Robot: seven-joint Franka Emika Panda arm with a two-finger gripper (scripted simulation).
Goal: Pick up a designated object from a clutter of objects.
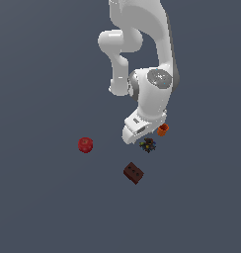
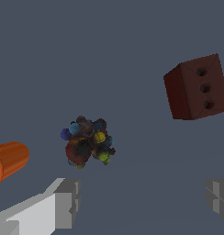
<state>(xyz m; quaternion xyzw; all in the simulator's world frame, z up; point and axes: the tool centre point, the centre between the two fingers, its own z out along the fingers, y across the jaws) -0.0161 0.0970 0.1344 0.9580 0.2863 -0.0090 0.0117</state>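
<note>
Hand (image 2: 141, 202) is released, fingers (image 2: 63, 202) wide apart, hovering above the clump (image 2: 87, 142), which lies on the surface (image 1: 43, 207) between the cup (image 1: 163, 130) and the brick (image 1: 134, 172). To grasp well, I would center the clump between the fingers and descend clear of the cup. Fingertips are cut off in the wrist view, and the arm hides them outside.

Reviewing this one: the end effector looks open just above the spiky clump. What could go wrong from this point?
1. The clump is not between the fingers; in the wrist view it sits near one finger. The open end effector may close off-centre and knock it aside.
2. The cup lies close beside the clump, so a descending finger might strike it.
3. The clump's bumpy, irregular surface may give a poor grip and slip on lifting.
</note>
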